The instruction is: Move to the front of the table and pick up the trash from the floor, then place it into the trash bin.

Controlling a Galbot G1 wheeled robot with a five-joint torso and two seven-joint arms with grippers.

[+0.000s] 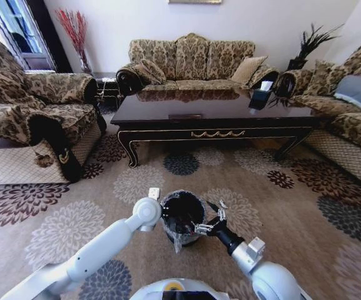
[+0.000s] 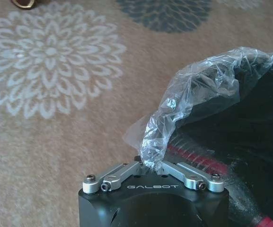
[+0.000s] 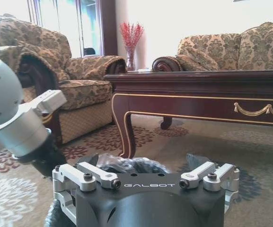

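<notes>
Left gripper (image 2: pixel 150 166) clenched on trash bin (image 1: pixel 181 215) liner; right gripper (image 3: pixel 145 177) released. Risk: pulling tips the bin.

Flanking the trash bin (image 1: pixel 182 215) on the floor (image 1: pixel 280 206) before the table (image 1: pixel 211 112): left gripper (image 1: pixel 162 211) at its rim, right gripper (image 1: pixel 210 219) spread beside the opposite rim.

Patterned sofas (image 1: pixel 191 59) against pale wall (image 1: pixel 255 19); bright window (image 1: pixel 17 28), perhaps door.
</notes>
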